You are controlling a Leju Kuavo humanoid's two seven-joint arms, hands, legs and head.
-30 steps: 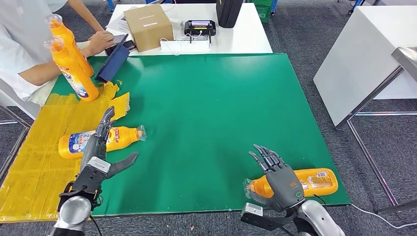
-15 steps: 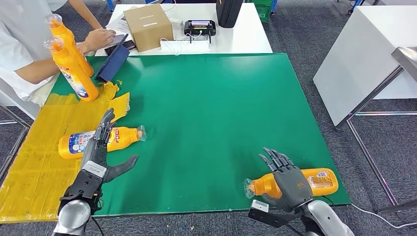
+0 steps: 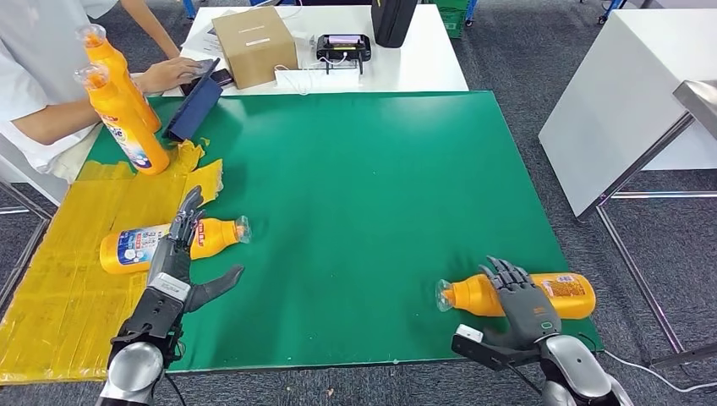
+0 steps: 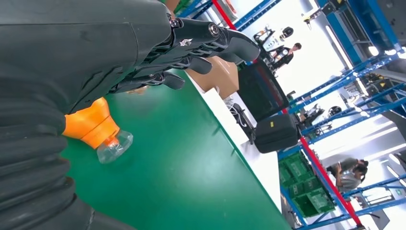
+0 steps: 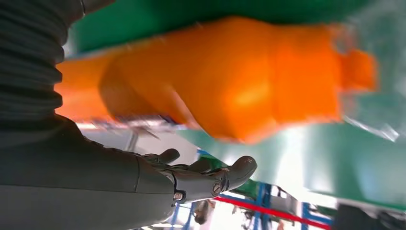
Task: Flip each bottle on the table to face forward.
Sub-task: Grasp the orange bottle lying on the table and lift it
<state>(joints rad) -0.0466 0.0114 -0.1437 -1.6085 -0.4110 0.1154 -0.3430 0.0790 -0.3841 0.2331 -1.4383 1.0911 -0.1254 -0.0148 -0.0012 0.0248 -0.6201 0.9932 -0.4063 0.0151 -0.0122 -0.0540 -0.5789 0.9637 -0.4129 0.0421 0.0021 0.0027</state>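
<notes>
While right hand [image 3: 526, 306] fingers lie spread on orange bottle [image 3: 565, 295] | left hand [image 3: 175, 264] fingers wide

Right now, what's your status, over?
Left hand open over lying orange plastic bottle. Right hand open on second lying orange bottle. Nothing blocking.

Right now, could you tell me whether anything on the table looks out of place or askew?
Two orange bottles lie on their sides on the green mat: one under the left hand, one under the right hand near the mat's front right corner. Yellow sheeting is crumpled near the upright bottles.
</notes>
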